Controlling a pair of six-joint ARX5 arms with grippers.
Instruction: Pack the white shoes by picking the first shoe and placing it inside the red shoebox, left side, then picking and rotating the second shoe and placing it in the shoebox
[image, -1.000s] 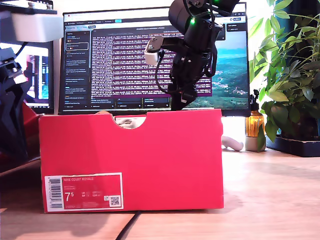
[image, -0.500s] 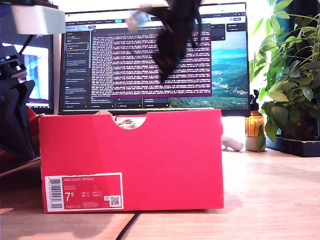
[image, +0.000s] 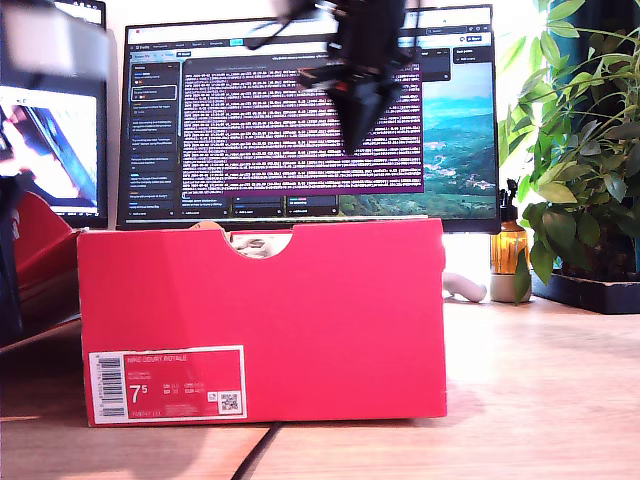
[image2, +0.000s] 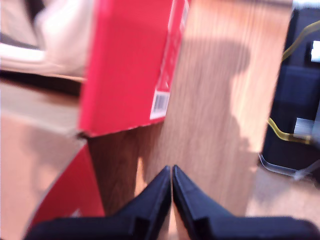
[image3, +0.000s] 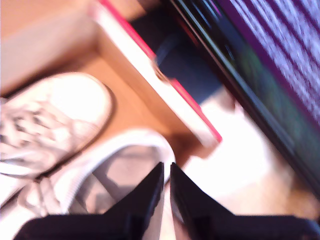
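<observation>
The red shoebox (image: 262, 320) stands open on the wooden table, its barcode label facing the exterior camera. Both white shoes lie inside it. The second wrist view shows one toe (image3: 75, 105) beside the other shoe's heel opening (image3: 120, 170). In the exterior view only a bit of white shoe (image: 258, 244) shows through the notch. My second gripper (image3: 166, 167) is shut on nothing and hangs blurred high above the box (image: 355, 135), in front of the monitor. My first gripper (image2: 171, 170) is shut and empty over the table beside the shoebox (image2: 130, 65).
A large monitor (image: 300, 120) stands right behind the box. A red lid (image: 40, 250) leans at the exterior view's left, under a blurred arm (image: 50, 40). A potted plant (image: 580, 150), an amber bottle (image: 508, 245) and a small white object (image: 465, 286) sit at the exterior view's right.
The second arm rose from the box's rim to high in front of the monitor. The arm at the exterior view's left shifted and is now blurred.
</observation>
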